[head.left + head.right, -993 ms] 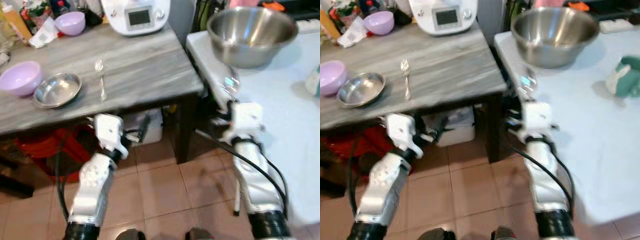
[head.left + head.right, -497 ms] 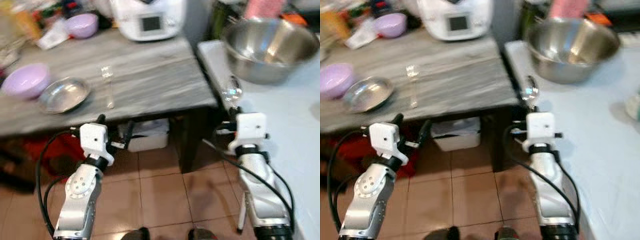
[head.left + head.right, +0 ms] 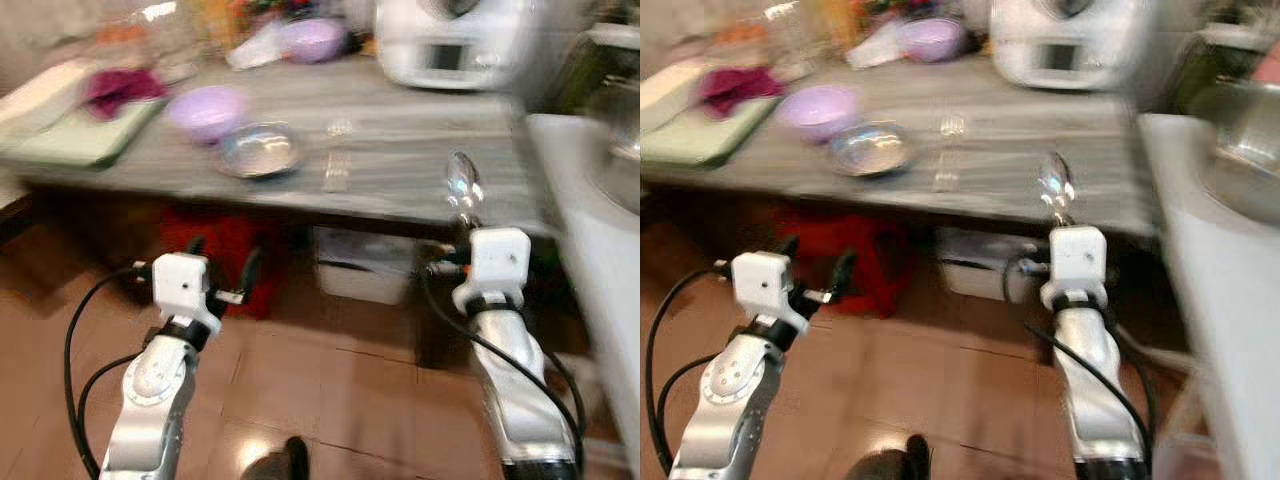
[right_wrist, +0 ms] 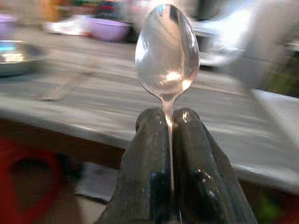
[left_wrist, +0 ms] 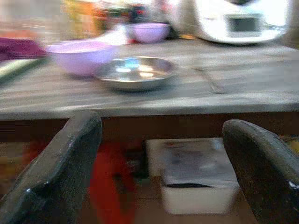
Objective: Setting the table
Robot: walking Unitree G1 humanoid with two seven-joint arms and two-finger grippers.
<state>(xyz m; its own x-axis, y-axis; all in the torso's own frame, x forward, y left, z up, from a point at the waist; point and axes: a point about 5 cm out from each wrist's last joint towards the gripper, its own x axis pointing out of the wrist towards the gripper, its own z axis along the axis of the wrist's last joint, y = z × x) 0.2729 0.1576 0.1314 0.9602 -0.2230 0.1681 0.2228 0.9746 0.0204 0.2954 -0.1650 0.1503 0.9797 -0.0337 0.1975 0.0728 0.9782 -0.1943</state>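
Grey wood-grain tabletop [image 3: 400, 170] stretches ahead, blurred. From the left: a green mat with a dark red cloth [image 3: 118, 85], a lilac bowl [image 3: 206, 108], then a steel dish [image 3: 260, 150] just beside it, and a fork [image 3: 337, 170] lying flat a little further right. So one place looks partly laid — dish and fork are down. The left pincer [image 3: 220, 272] hangs in front of the table edge, fingers wide apart and empty. The right pincer [image 4: 167, 122] is clamped on the handle of a spoon [image 4: 167, 51], bowl end upright, in front of the table edge, right of the fork. By my judgement the spoon has yet to be set down — likely by the dish.
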